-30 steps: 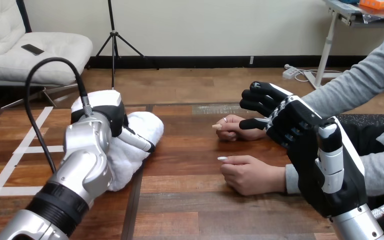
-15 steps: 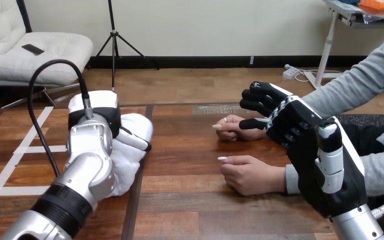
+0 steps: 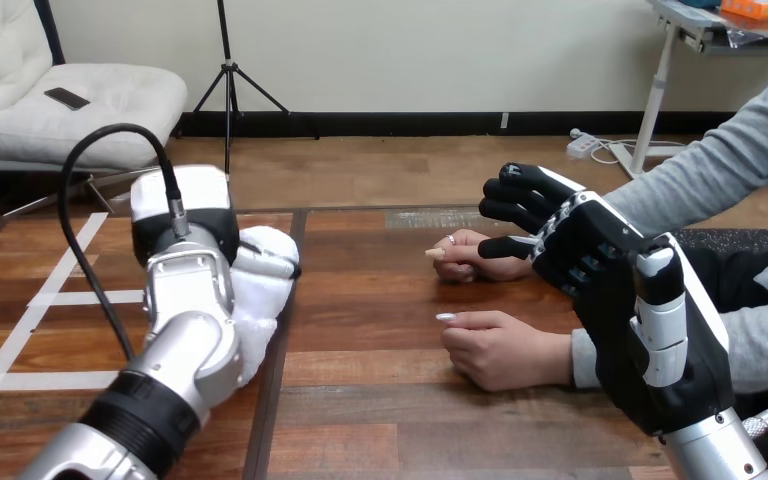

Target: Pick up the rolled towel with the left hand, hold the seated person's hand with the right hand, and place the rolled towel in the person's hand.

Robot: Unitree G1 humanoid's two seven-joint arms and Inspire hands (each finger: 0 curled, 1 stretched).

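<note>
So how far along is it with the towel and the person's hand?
Nothing looks finished. In hand: the left hand is down on the rolled towel, which lies on the table. The right hand hovers by the person's farther hand; I can't see a hold. Left: lift the towel, hold that hand, place the towel in it.

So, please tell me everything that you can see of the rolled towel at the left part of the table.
The rolled towel is white and looks like soft, fluffy terry cloth. It lies at the left part of the wooden table, its length running roughly away from the camera. The left robot hand and its forearm cover much of it, and a finger or thumb curls over its far end. Its near end seems to rest on the table.
</note>
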